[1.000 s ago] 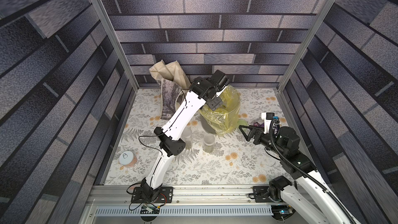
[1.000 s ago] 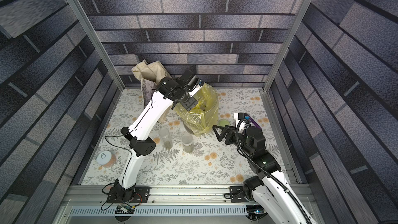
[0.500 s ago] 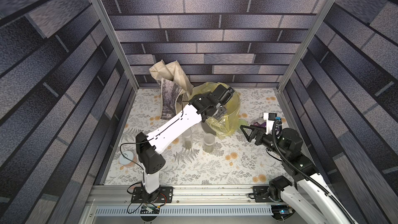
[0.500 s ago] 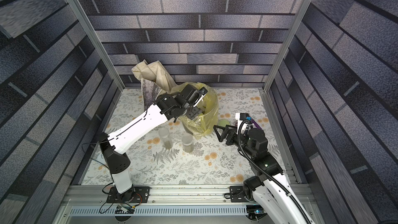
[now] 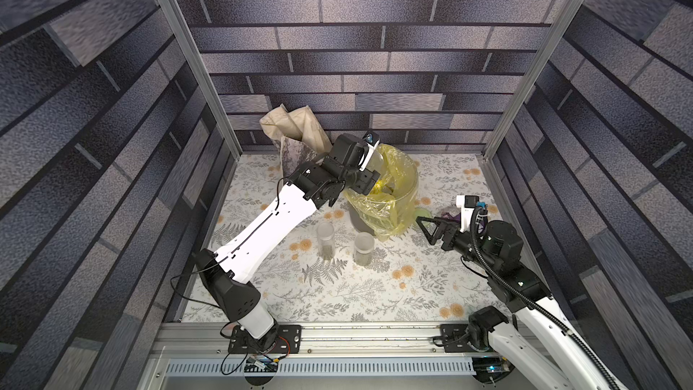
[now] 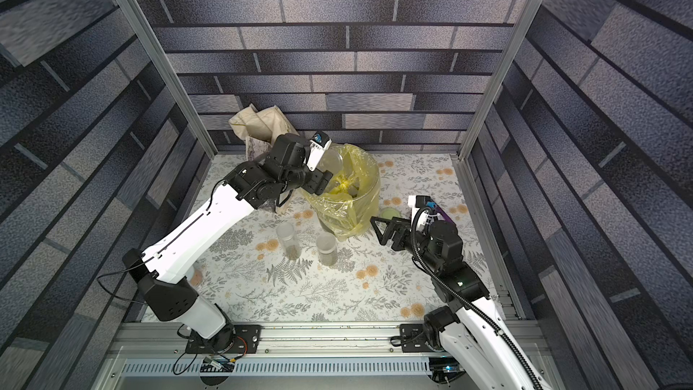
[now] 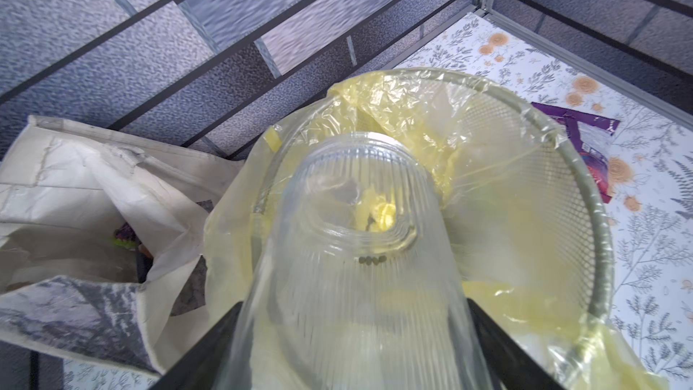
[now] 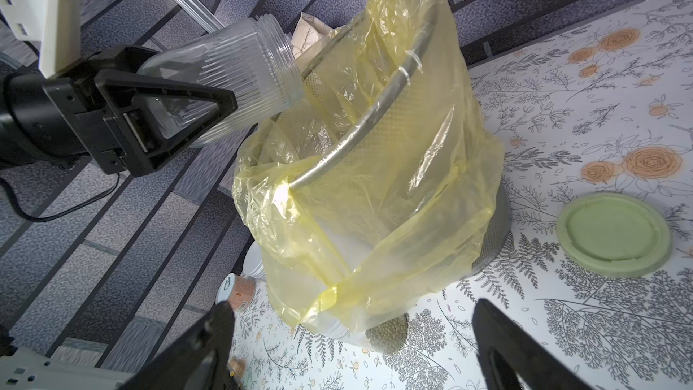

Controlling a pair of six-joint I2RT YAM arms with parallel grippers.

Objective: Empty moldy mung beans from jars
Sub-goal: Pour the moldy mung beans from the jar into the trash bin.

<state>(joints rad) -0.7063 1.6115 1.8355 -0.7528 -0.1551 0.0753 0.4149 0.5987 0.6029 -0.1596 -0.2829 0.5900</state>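
My left gripper [image 7: 352,332] is shut on the wide ribbed jar [image 7: 356,226], which lies tilted with its open mouth over the rim of the grey bucket [image 8: 491,241] lined with a yellow bag [image 5: 393,196]. A few mung beans [image 7: 371,260] cling inside the jar near its neck. Two slim jars [image 5: 325,240] [image 5: 364,247] stand upright in front of the bucket, each with beans in its lower part. The pale green lid [image 8: 615,240] lies on the table right of the bucket. My right gripper [image 5: 425,228] hangs open beside the bucket, empty.
A cream cloth tote [image 5: 296,140] stands at the back left, touching the bucket. A purple wrapper [image 7: 585,136] lies right of the green lid. A small cup with an orange label [image 8: 238,288] sits far left, near the wall. Metal frame posts bound the floral table.
My left arm raised the ribbed jar a little over the bucket, swinging its elbow out. The right arm has barely moved.
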